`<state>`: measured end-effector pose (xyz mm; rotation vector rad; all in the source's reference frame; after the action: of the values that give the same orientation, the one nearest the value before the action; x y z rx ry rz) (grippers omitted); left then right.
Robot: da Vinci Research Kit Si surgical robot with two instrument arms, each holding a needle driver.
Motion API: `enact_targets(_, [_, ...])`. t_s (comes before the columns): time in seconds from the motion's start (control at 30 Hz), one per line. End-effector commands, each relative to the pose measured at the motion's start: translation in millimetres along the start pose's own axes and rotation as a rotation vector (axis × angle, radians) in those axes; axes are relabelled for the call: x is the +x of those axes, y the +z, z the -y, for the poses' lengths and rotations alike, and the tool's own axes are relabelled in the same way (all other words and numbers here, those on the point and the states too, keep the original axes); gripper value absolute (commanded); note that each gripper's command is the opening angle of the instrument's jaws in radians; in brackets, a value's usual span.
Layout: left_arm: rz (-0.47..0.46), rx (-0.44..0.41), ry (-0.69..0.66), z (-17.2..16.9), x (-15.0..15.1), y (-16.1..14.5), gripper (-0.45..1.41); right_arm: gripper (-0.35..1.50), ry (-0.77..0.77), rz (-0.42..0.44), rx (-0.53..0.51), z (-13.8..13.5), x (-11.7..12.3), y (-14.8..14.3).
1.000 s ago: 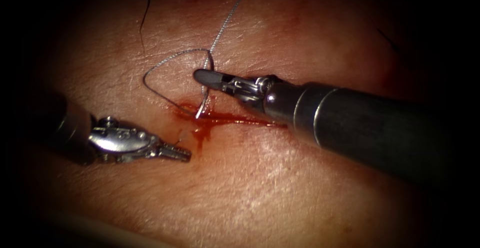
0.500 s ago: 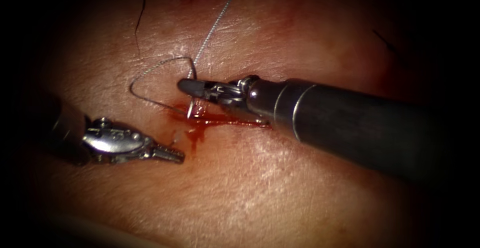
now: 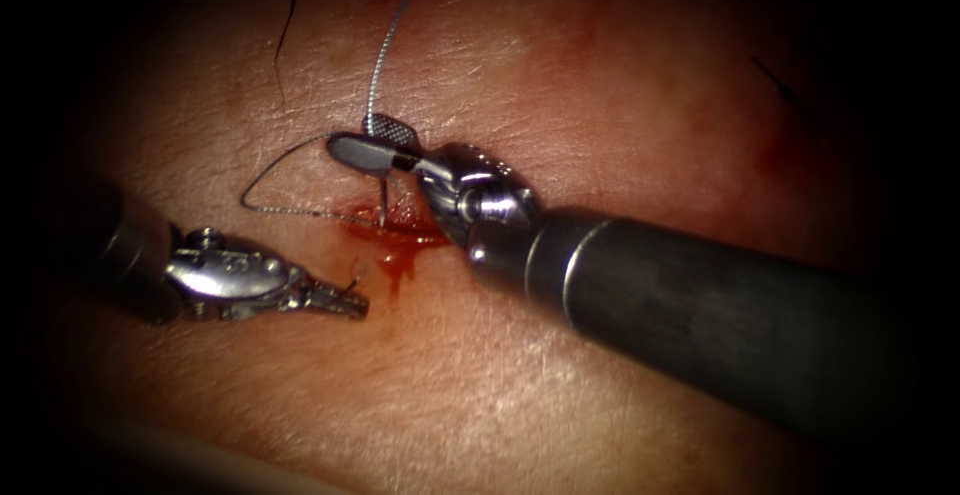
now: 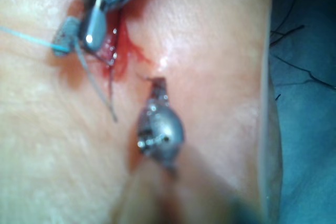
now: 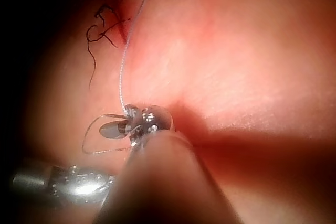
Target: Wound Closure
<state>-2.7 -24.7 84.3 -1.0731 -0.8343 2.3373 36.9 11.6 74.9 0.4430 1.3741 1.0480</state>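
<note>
My right tool hovers over the left end of the cut, jaws open and holding nothing. The curved needle stands just under its lower jaw, with its lower end in the tissue at the red fluid. Thread runs down from above to the right tool's jaws, and a loop lies on the tissue left of the needle. My left tool rests on the tissue left of the cut, jaws shut; a short thread end lies at its tip.
Dark cut ends of thread lie on the tissue beyond the wound. The tissue's edge and a blue cloth show in the left wrist view. The right tool's shaft crosses the cut's right part.
My right tool moved leftward over the needle and opened its jaws; the needle stayed standing in the tissue. The left tool stayed put.
</note>
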Motion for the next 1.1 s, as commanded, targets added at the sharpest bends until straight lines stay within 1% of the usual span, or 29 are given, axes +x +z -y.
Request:
enact_targets(0.03, [0.003,-0.002,-0.004,-0.5,-1.0,0.6,-0.45,1.06,-0.026,0.032,-0.01,-0.4,-1.0,0.6])
enact_targets(0.07, [0.003,-0.002,-0.004,-0.5,-1.0,0.6,-0.45,1.06,-0.031,0.055,0.011,-0.5,-1.0,0.7])
enact_targets(0.1, [0.003,-0.002,-0.004,-0.5,-1.0,0.6,-0.45,1.06,-0.077,0.062,0.022,-0.5,-1.0,0.8])
enact_targets(0.17, [0.003,-0.002,-0.004,-0.5,-1.0,0.6,-0.45,1.16,-0.248,0.074,0.021,-0.4,-0.9,1.3])
enact_targets(0.2, [0.003,-0.002,-0.004,-0.5,-1.0,0.6,-0.45,1.23,-0.308,0.09,0.006,-0.4,-0.8,1.5])
enact_targets(0.23, [0.003,-0.002,-0.004,-0.5,-1.0,0.6,-0.45,1.26,-0.331,0.102,-0.001,-0.3,-0.8,1.6])
enact_targets(0.27, [0.003,-0.003,-0.004,-0.5,-1.0,0.6,-0.45,1.28,-0.397,0.128,-0.022,-0.2,-0.6,1.7])
enact_targets(0.33, [0.003,-0.003,-0.004,-0.5,-1.0,0.6,-0.45,1.31,-0.463,0.171,-0.075,0.1,-0.1,1.6])
enact_targets(0.37, [0.003,-0.003,-0.004,-0.6,-1.0,0.6,-0.45,1.31,-0.507,0.194,-0.102,0.2,0.3,1.5])
enact_targets(0.4, [0.003,-0.003,-0.004,-0.6,-1.0,0.6,-0.45,1.31,-0.593,0.21,-0.133,0.5,1.4,1.1])
enact_targets(0.47, [0.003,-0.003,-0.004,-0.6,-1.0,0.6,-0.45,1.31,-0.698,0.232,-0.182,1.2,3.3,0.3])
enact_targets(0.5, [0.003,-0.003,-0.004,-0.6,-1.0,0.6,-0.45,1.31,-0.715,0.24,-0.192,1.4,3.8,0.1])
enact_targets(0.57, [0.003,-0.002,-0.004,-0.6,-1.0,0.6,-0.45,1.31,-0.771,0.238,-0.242,2.4,5.5,-0.7])
enact_targets(0.63, [0.003,-0.002,-0.004,-0.6,-0.9,0.6,-0.45,1.31,-0.801,0.237,-0.253,3.1,5.9,-0.7])
enact_targets(0.77, [0.002,-0.002,-0.005,-0.7,-1.0,0.7,-0.45,1.3,-0.836,0.24,-0.243,4.1,5.4,0.0])
enact_targets(0.87, [0.003,-0.002,-0.004,-0.7,-1.0,0.6,-0.45,1.23,-0.898,0.244,-0.221,4.6,4.6,0.6])
enact_targets(0.93, [0.003,-0.003,-0.004,-0.7,-1.0,0.6,-0.45,1.18,-0.912,0.253,-0.209,4.6,4.1,0.7])
enact_targets(0.97, [0.003,-0.003,-0.004,-0.7,-1.0,0.6,-0.45,1.16,-0.919,0.272,-0.205,4.4,3.7,0.7])
enact_targets(1.1, [0.003,-0.003,-0.004,-0.7,-1.0,0.6,-0.45,1.13,-0.923,0.286,-0.2,3.9,3.2,0.7])
